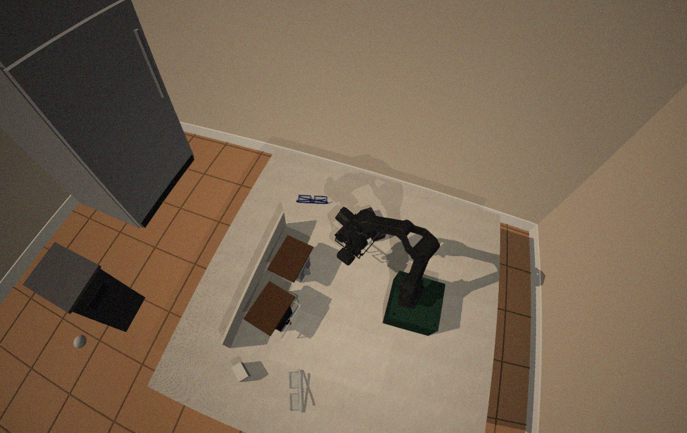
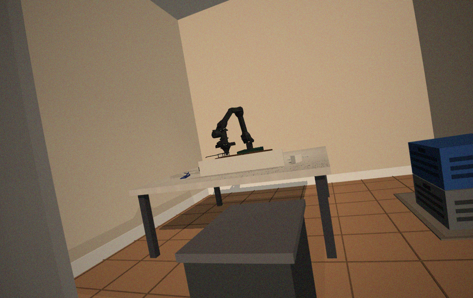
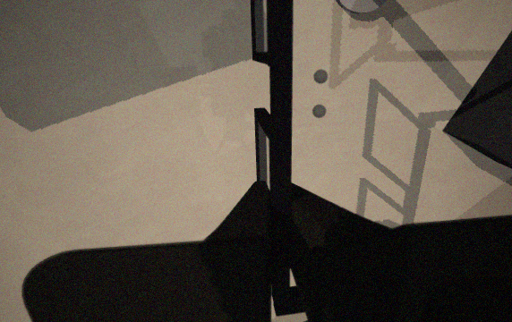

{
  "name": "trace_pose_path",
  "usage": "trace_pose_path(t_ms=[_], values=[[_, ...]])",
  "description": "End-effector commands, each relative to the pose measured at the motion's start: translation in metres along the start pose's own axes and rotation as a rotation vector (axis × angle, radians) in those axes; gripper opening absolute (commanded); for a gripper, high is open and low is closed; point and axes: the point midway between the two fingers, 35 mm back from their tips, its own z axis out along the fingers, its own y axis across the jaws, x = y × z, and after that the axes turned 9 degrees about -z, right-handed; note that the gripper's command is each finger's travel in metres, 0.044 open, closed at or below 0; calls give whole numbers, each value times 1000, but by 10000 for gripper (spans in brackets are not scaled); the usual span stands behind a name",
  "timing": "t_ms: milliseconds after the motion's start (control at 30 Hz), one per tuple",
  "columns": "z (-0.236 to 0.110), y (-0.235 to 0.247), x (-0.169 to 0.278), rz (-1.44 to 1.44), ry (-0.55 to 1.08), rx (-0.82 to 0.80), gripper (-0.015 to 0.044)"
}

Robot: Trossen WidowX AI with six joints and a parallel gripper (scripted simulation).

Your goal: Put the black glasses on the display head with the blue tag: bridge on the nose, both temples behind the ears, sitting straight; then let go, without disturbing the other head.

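Overhead, bent arm (image 1: pixel 415 245) points end effector (image 3: pixel 278 197) down, clamped on black glasses (image 3: pixel 279 112)

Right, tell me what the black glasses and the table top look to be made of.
Black glasses, clamped in the gripper: probably plastic, matte; flat black bars with no glint. Table top: looks like pale stone or laminate; dull, finely speckled surface. Neither can be settled from looks alone.

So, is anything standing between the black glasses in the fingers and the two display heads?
Nothing visible does. The gripper is shut on the black glasses, beside the nearer head, with no object in the gap. The farther head stands off to one side. Which head has the blue tag cannot be seen.
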Motion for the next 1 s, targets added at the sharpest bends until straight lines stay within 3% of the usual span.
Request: trace_pose_path(t_ms=[0, 967], values=[[-19, 0, 0, 5, 1, -2, 0], [-36, -27, 23, -606, -177, -143, 0]])
